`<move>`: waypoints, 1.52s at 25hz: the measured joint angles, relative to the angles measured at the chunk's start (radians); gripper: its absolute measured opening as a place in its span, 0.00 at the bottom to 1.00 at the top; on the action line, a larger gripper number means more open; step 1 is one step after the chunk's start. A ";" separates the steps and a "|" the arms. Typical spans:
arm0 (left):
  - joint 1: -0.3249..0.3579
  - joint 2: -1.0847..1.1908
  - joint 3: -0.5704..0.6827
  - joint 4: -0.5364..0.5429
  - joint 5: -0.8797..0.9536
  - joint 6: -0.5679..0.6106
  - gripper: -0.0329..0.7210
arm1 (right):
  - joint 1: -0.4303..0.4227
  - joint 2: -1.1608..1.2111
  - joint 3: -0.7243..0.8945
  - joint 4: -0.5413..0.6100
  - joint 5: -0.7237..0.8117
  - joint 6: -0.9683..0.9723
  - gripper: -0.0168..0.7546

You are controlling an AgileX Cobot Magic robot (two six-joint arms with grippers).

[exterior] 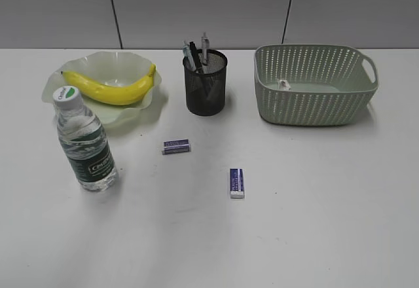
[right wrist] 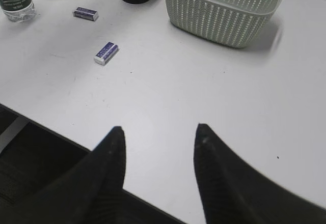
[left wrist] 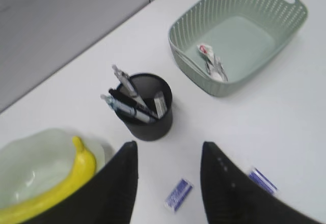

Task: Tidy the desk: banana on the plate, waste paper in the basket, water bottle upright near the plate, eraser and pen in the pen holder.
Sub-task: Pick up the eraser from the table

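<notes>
Nearest on the broad white desk (exterior: 314, 222), two small blue-and-white rectangular erasers (exterior: 237, 182) (exterior: 176, 146) are lying apart, light and firm, probably best pinched across their short sides. Farther off, the black wire-mesh pen holder (exterior: 206, 83) is holding several pens. Both the left gripper (left wrist: 168, 183) and the right gripper (right wrist: 158, 168) are hanging spread, empty.

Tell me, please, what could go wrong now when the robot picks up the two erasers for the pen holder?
1. The pen holder already holds several pens; a dropped eraser may catch on them and fall outside.
2. The left eraser lies near the upright water bottle, which an arm might tip.
3. Both erasers, including the right eraser, lie flat, so the fingers could slip.
</notes>
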 joint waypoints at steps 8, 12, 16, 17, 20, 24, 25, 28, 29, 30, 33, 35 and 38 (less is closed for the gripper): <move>0.000 -0.212 0.008 0.000 0.321 -0.106 0.45 | 0.000 0.000 0.000 0.000 0.000 0.000 0.49; 0.000 -0.333 0.074 0.000 0.398 -0.141 0.45 | 0.000 0.000 0.000 0.004 0.000 0.000 0.49; 0.000 -0.489 0.217 0.000 0.417 -0.164 0.44 | 0.000 0.000 0.000 0.004 0.000 0.000 0.49; 0.000 -0.543 0.266 0.000 0.416 -0.170 0.44 | 0.000 0.000 0.000 0.004 0.000 0.000 0.49; 0.000 -0.686 0.415 0.000 0.420 -0.179 0.44 | 0.000 0.000 0.000 0.005 0.000 -0.001 0.49; 0.000 -0.940 0.608 0.000 0.409 -0.181 0.44 | 0.000 0.000 0.000 0.005 0.000 0.000 0.49; 0.000 -1.000 0.647 0.000 0.401 -0.181 0.44 | 0.000 0.000 0.000 0.005 -0.001 0.000 0.49; 0.000 -1.161 0.781 0.000 0.381 -0.181 0.43 | 0.000 0.000 -0.002 -0.018 -0.010 -0.004 0.49; 0.000 -1.215 0.826 0.002 0.379 -0.181 0.42 | 0.000 0.001 -0.007 -0.026 -0.027 -0.015 0.49; 0.000 -1.259 0.869 0.009 0.378 -0.181 0.41 | 0.000 0.008 -0.014 -0.029 -0.060 -0.028 0.49; 0.000 -1.402 0.975 0.033 0.377 -0.181 0.40 | 0.000 0.092 -0.024 -0.027 -0.192 -0.046 0.49; 0.000 -1.472 1.028 0.042 0.368 -0.181 0.39 | 0.000 0.196 -0.024 -0.014 -0.272 -0.074 0.49; 0.000 -1.556 1.081 0.045 0.338 -0.186 0.39 | 0.000 0.410 -0.030 0.060 -0.409 -0.202 0.49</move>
